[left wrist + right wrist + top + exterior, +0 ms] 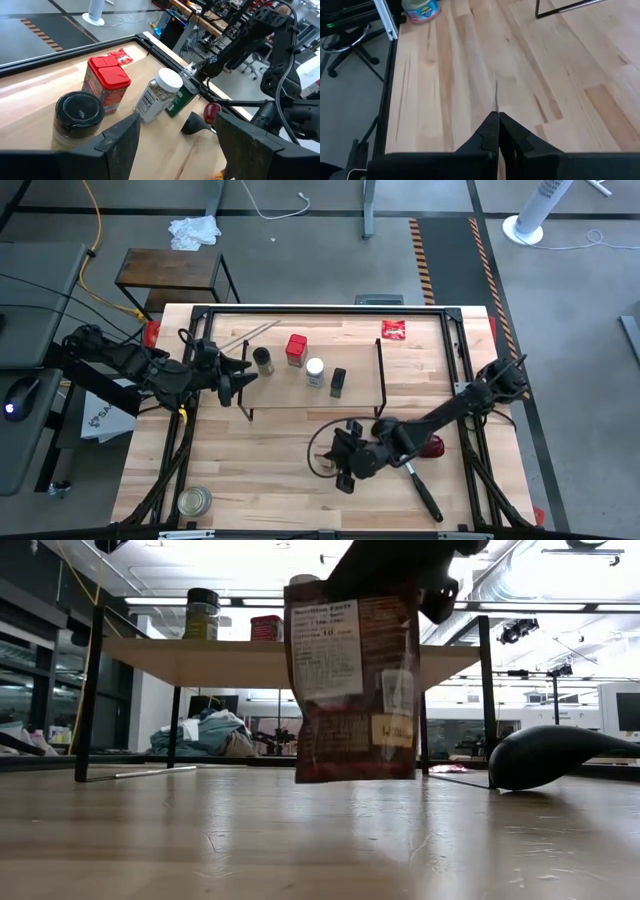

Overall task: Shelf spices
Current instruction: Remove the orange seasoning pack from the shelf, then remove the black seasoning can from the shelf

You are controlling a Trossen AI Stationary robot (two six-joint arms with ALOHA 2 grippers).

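On the shelf point(290, 394) stand a dark-lidded jar point(263, 361), a red square tin point(296, 349), a white-capped jar point(315, 371) and a small black box point(338, 382). My left gripper point(240, 375) is open and holds nothing. It stands at the shelf's left end, level with the top and facing the jar point(77, 117) and the tin point(106, 82). In front of the shelf, my right gripper point(345, 458) is shut on a brown pouch point(355, 690) with a white label. My right gripper pinches the pouch's top edge point(350, 592) between its two shut fingers, coming slanting down from the table's right. The pouch hangs upright below the fingers, its bottom edge point(355, 778) clear of the table. In the right wrist view only its thin edge point(496, 100) shows.
A flat red packet point(393, 330) lies at the far edge behind the shelf. A short metal can with a colourful label point(195, 500) stands at the near left corner. A dark utensil point(425, 492) with a rounded black end point(560, 755) lies near the right arm.
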